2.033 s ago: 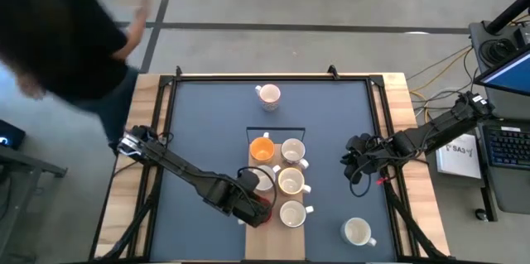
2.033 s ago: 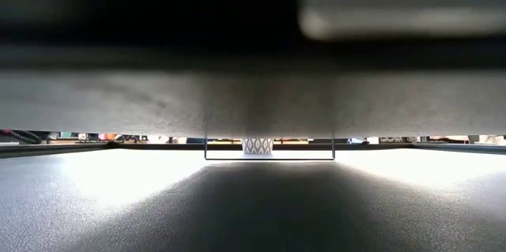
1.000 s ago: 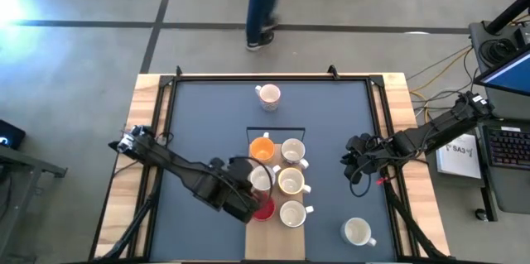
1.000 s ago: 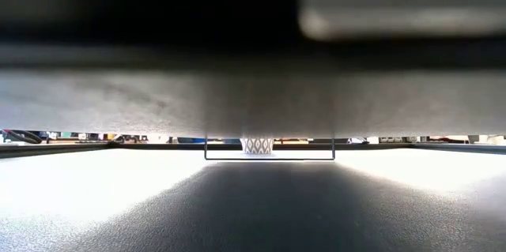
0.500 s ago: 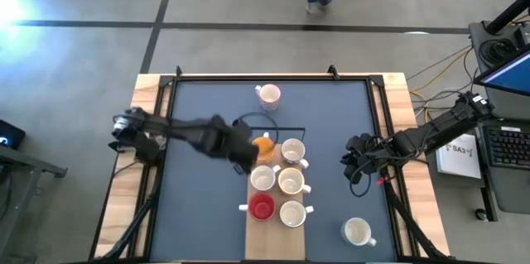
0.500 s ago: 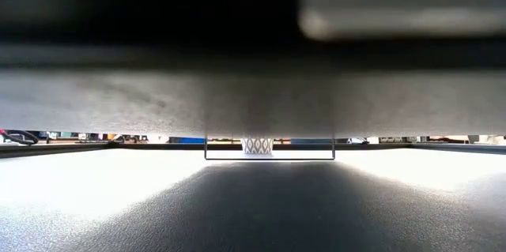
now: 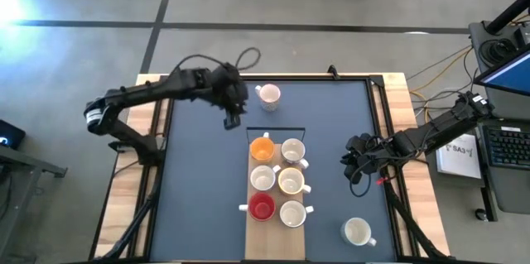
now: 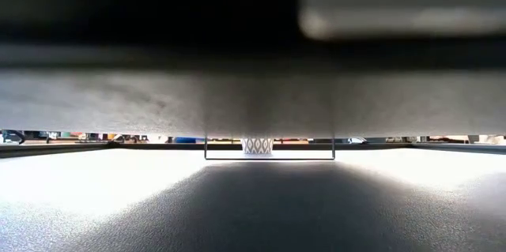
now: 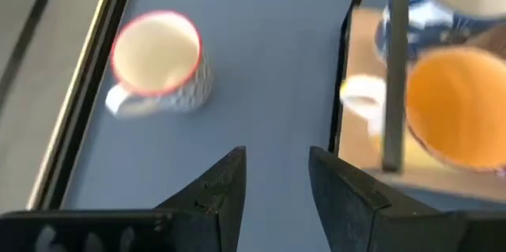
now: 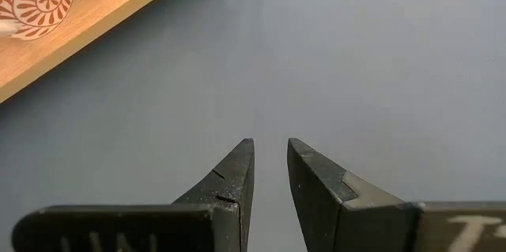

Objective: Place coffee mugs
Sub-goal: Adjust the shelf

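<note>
Eight? Only six coffee mugs (image 7: 277, 180) are sitting on the wooden board (image 7: 252, 243); left claw (image 9: 275, 174), narrowly parted and empty, is nearing a rigid, breakable patterned mug (image 9: 160, 64) on the tabletop (image 7: 199, 181), best pinched at its rim

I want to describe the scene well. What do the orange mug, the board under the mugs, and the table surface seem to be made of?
The orange mug looks like glazed ceramic: smooth, evenly coloured, with a rounded rim. The board looks like unpainted light wood; the right wrist view shows a faint grain. The table surface looks like a matte blue-grey mat or laminate, with bright glare in the low view; which one is unclear.
</note>
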`<move>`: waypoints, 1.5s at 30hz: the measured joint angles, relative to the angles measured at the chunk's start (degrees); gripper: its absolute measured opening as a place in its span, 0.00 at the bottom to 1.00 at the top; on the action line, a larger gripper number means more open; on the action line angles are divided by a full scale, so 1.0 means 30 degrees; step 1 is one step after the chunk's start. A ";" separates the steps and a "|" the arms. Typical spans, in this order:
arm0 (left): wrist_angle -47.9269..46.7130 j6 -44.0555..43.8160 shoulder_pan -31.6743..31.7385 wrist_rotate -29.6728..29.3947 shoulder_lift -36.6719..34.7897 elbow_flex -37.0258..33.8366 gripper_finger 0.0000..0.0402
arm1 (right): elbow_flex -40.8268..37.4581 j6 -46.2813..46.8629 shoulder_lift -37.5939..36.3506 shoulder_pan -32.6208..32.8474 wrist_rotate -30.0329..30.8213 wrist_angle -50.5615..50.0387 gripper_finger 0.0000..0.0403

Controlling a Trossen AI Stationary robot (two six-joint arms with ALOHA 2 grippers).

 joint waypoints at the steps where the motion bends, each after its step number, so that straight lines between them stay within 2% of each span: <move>1: 0.0811 0.0345 0.0484 0.0838 -0.0007 -0.0423 0.30 | 0.0000 0.0007 0.0000 0.0006 0.0000 0.0000 0.17; 4: 0.2479 0.1306 0.1359 0.2206 0.0472 -0.1229 0.30 | -0.0002 0.0000 0.0000 0.0006 0.0000 0.0002 0.17; 8: 0.3626 0.2810 0.1737 0.2299 0.1644 -0.1467 0.32 | 0.0000 0.0007 0.0000 0.0004 0.0000 0.0000 0.17; 16: 0.3463 0.4428 0.1826 0.2315 0.4140 0.0515 0.39 | 0.0000 0.0020 0.0000 0.0006 0.0000 0.0000 0.17; 23: 0.2280 0.3979 0.1826 0.1227 0.6508 0.3407 0.38 | -0.0004 0.0000 0.0000 0.0006 0.0000 0.0004 0.17; 33: -0.1627 0.3984 0.1826 0.0319 0.9985 0.8098 0.38 | -0.0007 0.0000 0.0007 0.0005 0.0000 0.0000 0.17; 41: -0.2563 0.3930 0.1768 -0.0108 1.0251 0.8551 0.38 | -0.0006 0.0015 0.0000 0.0000 0.0000 0.0000 0.17; 45: -0.3758 0.5121 0.1753 -0.0160 1.0182 0.8544 0.38 | -0.0007 0.0015 0.0000 0.0006 0.0000 0.0005 0.17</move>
